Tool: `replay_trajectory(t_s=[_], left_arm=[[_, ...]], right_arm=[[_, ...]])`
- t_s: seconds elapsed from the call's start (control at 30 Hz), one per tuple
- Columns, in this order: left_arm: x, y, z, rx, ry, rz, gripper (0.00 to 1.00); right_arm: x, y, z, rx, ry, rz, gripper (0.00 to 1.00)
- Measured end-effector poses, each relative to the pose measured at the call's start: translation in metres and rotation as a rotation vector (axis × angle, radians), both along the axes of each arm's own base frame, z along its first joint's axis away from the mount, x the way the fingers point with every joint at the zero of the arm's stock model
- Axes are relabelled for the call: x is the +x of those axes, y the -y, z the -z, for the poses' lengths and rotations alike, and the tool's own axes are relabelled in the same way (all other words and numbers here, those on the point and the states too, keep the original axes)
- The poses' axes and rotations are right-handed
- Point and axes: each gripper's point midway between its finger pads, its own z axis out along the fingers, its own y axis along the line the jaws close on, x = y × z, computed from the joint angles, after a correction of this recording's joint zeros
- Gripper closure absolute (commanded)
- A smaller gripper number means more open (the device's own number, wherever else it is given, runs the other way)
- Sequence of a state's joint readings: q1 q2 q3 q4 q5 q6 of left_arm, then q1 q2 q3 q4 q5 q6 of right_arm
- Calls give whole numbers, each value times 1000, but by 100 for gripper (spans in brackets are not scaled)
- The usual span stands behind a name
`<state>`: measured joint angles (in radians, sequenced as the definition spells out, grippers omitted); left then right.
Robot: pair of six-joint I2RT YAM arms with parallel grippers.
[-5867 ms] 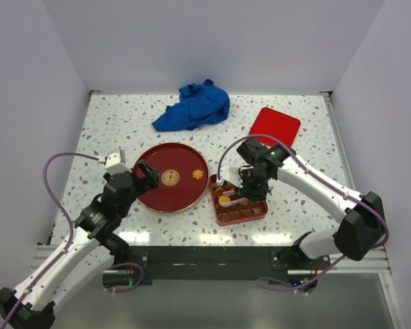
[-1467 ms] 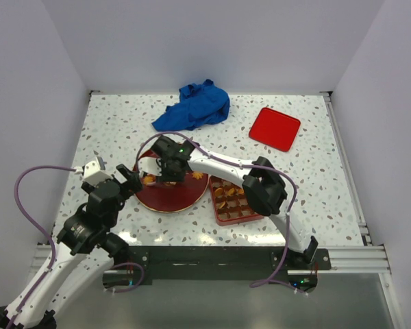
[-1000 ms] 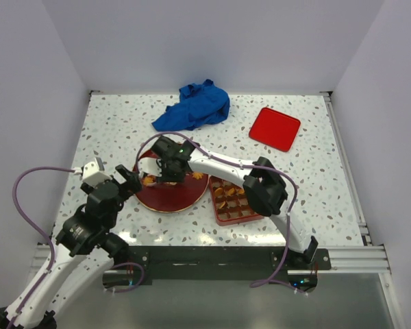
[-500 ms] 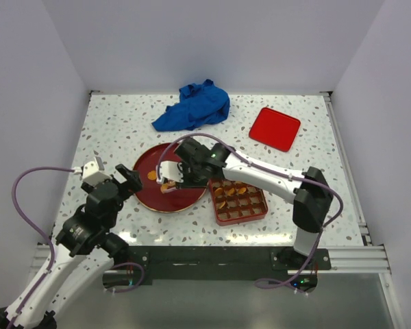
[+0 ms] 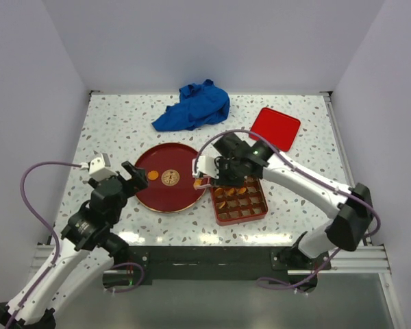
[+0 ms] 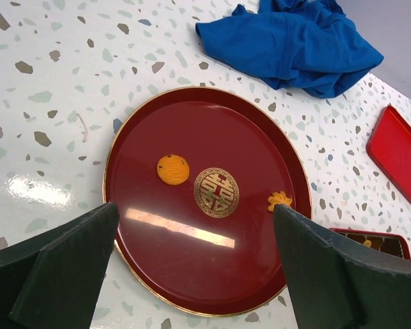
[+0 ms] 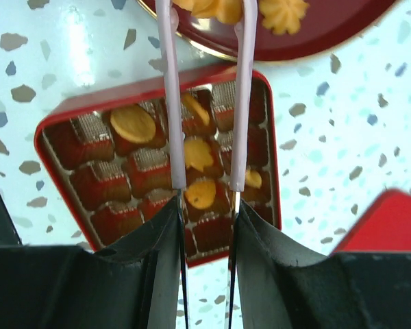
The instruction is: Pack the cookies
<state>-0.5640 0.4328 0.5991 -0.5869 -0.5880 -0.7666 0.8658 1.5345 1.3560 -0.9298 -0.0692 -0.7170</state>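
Centre frame, our right pincer [image 5: 201,175] clamps a cookie [image 7: 207,7] at the plate [image 5: 157,197] rim beside the box [image 5: 240,220], left pincer [image 5: 133,175] gapes lower left, two cookies [image 6: 172,169] on plate.

Right wrist view: see only the lower edge of the held cookie [image 7: 209,7], cut at 12 o'clock; plate [image 7: 342,34] likewise. Lose the lid [image 7: 387,219] off the 4 o'clock corner, and the near row of the box [image 7: 89,130] behind the right gripper [image 7: 207,14] at 6. Left wrist view: get only a sliver of box at 4 o'clock; lose the top of the cloth [image 6: 294,41] at 12. Top view: cannot tell the held cookie's shape, too small.
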Motion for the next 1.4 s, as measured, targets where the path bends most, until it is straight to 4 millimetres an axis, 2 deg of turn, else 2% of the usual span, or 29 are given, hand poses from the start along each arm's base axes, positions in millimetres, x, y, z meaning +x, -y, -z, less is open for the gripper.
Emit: replay_trajectory(t_s=[0.13, 0.23, 0.43, 0.63, 0.87, 1.2, 1.4], left_arm=[[5, 7, 6, -1, -13, 18, 0], [9, 13, 10, -4, -23, 34, 0], [14, 21, 9, -16, -20, 60, 0], [17, 27, 7, -30, -12, 79, 0], [19, 32, 9, -37, -12, 95, 0], [16, 30, 6, -47, 8, 99, 0], [14, 29, 10, -44, 2, 99, 0]], right_arm=[[-14, 25, -29, 42, 42, 6, 80], [-26, 46, -37, 46, 46, 17, 80], [-46, 93, -15, -33, -23, 89, 80], [-62, 121, -2, -77, -73, 144, 80], [-59, 128, 6, -88, -98, 199, 80], [-52, 122, 19, -106, -131, 216, 79], [-52, 121, 23, -106, -140, 229, 73]])
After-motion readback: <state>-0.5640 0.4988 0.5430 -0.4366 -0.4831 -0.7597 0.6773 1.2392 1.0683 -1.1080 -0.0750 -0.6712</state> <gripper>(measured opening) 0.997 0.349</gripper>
